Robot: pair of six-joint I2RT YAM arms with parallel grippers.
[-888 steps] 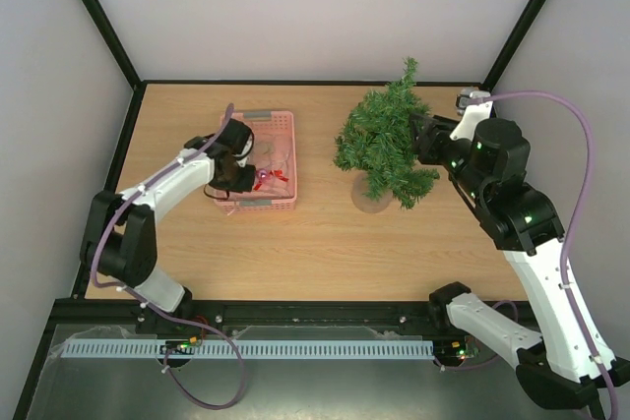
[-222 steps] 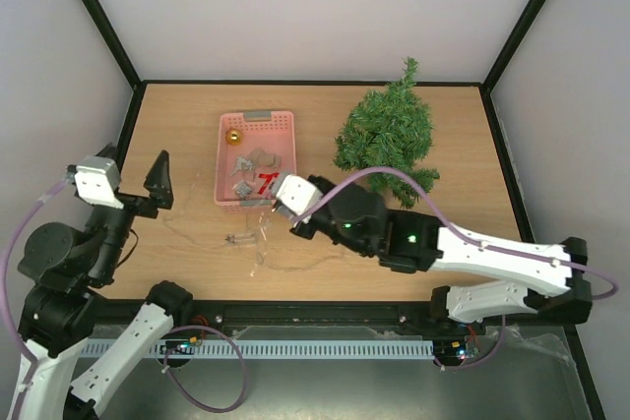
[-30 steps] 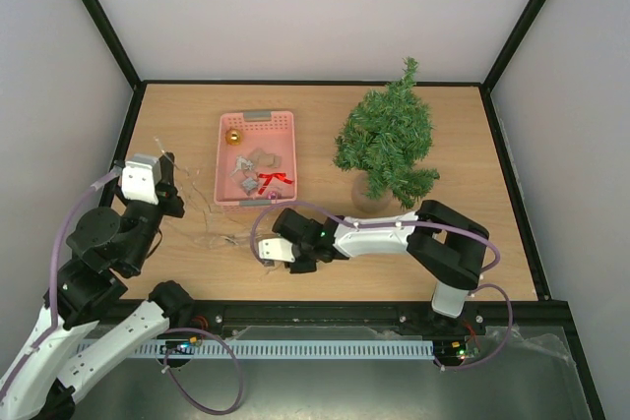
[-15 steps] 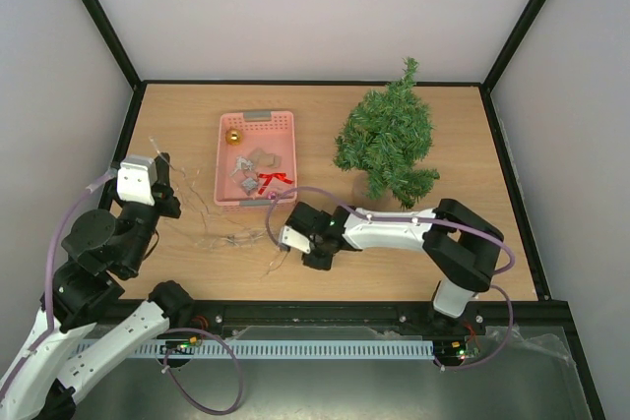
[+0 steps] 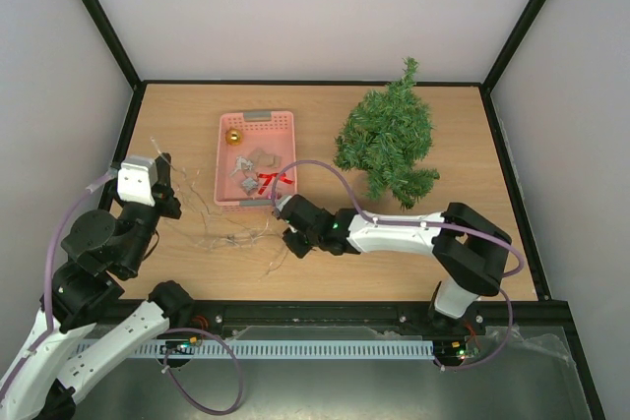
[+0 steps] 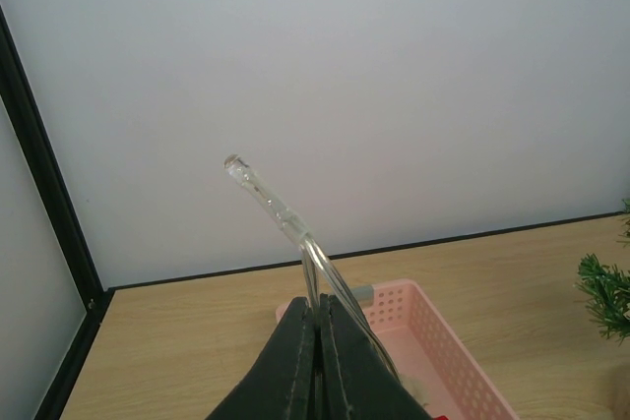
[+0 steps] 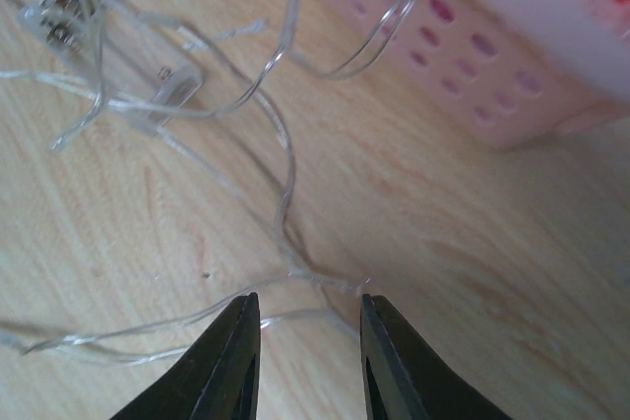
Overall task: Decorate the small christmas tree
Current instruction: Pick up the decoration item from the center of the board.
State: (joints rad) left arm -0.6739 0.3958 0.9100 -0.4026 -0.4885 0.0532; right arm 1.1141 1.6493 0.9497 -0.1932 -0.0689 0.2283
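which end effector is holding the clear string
The left end effector, shut on the string; the right end effector is open, gripping nothing.

loose clear wire (image 7: 289,159) sprawls just ahead of the right tool (image 7: 307,304), pink basket (image 7: 512,66) close beyond.

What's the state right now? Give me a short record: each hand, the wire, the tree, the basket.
left hand: shut on the clear wire, held up off the table
right hand: open, low over the same wire on the table, gripping nothing
small christmas tree: upright, back right, bare
pink basket: holds gold ball, red bow
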